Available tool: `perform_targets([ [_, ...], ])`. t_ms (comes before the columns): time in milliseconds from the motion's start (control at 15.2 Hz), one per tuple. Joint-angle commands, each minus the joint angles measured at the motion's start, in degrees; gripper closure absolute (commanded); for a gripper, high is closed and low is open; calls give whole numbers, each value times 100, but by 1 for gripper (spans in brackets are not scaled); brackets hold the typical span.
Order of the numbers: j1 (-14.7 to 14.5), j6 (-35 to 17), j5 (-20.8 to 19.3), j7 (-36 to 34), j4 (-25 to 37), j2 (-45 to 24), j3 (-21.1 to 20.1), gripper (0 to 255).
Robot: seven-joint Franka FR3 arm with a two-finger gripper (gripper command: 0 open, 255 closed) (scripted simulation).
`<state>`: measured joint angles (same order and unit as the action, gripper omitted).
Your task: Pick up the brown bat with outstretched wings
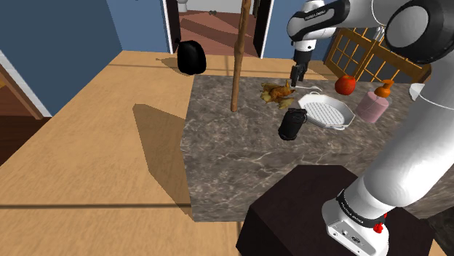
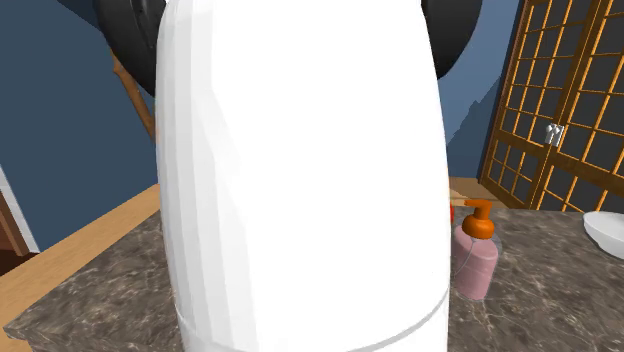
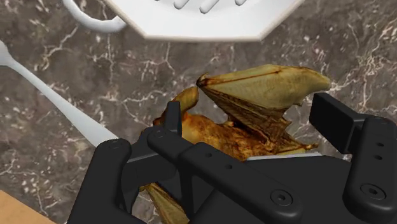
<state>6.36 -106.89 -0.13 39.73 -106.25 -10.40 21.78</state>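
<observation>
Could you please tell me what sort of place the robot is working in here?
Probably a home, perhaps a kitchen: a dark marble-patterned counter carries a white octagonal dish with handles and a pink soap bottle with an orange pump, with wooden lattice doors behind.

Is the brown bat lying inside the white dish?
No, the brown bat lies on the marbled countertop, just outside the rim of the white dish.

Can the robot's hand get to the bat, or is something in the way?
Probably yes. The gripper is right over the bat, fingers open on either side of its body, with nothing between. The white dish and the long white handle lie beside the bat, not on it.
</observation>
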Motion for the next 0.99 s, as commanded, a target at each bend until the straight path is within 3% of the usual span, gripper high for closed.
perform_targets([
  [0, 143, 74, 158, 273, 476, -511, 31, 0],
  [198, 367, 226, 349, 565, 1179, -1201, 18, 0],
  [792, 390, -270, 427, 584, 885, -1414, -26, 0],
  [858, 392, -266, 427, 586, 890, -1415, -25, 255],
  [924, 392, -266, 426, 587, 890, -1414, -25, 255],
])
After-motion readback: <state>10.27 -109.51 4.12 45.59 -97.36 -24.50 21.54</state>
